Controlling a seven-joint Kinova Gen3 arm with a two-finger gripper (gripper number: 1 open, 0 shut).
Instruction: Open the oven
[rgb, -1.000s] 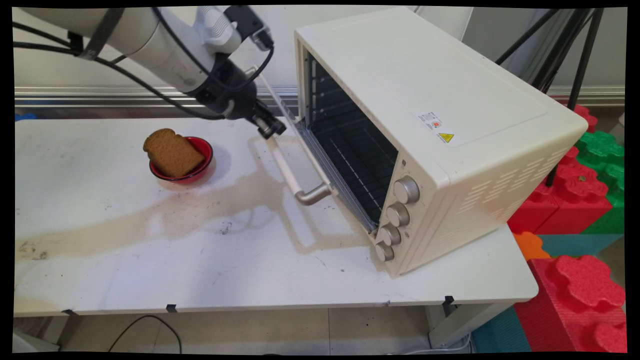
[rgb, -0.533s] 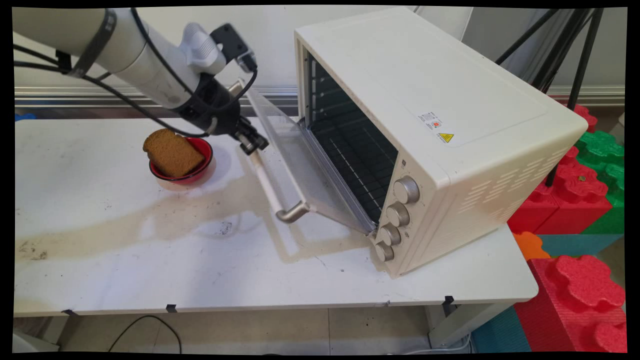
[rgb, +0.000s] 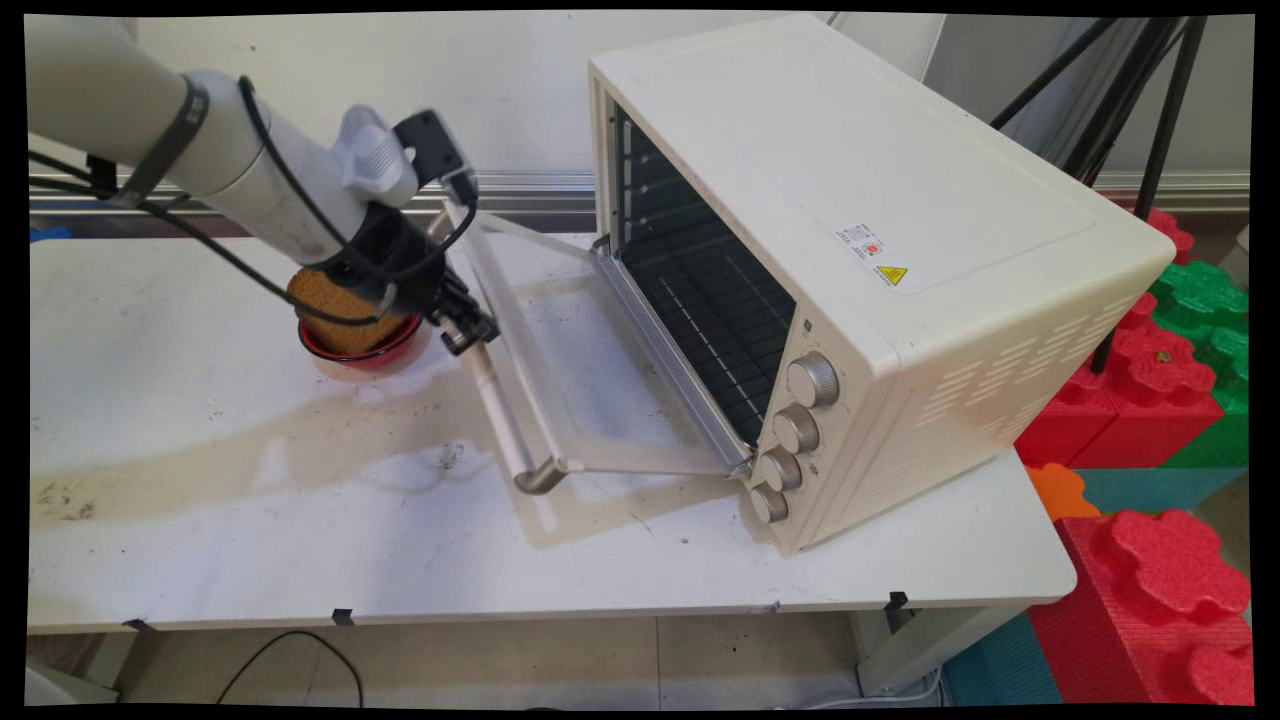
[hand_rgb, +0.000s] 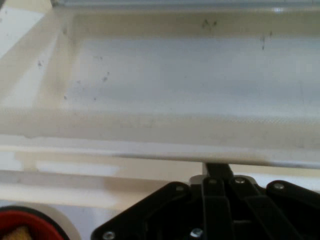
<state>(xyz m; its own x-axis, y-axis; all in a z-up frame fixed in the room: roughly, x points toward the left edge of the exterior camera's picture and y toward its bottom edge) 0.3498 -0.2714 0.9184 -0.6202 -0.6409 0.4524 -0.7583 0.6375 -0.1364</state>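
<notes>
brown bread slice (rgb: 335, 300): upper part hidden behind the arm | red round bowl (rgb: 365, 352): far rim covered; cut off at hand view's bottom corner | black two-finger gripper (rgb: 470, 328): jaws' hold on the oven door's pale handle bar (rgb: 500, 410) cannot be told

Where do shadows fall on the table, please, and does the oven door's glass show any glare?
Main view: the oven door throws a tan shadow on the table under its handle. Hand view: the table shows through the door's glass, no bright glare.
</notes>
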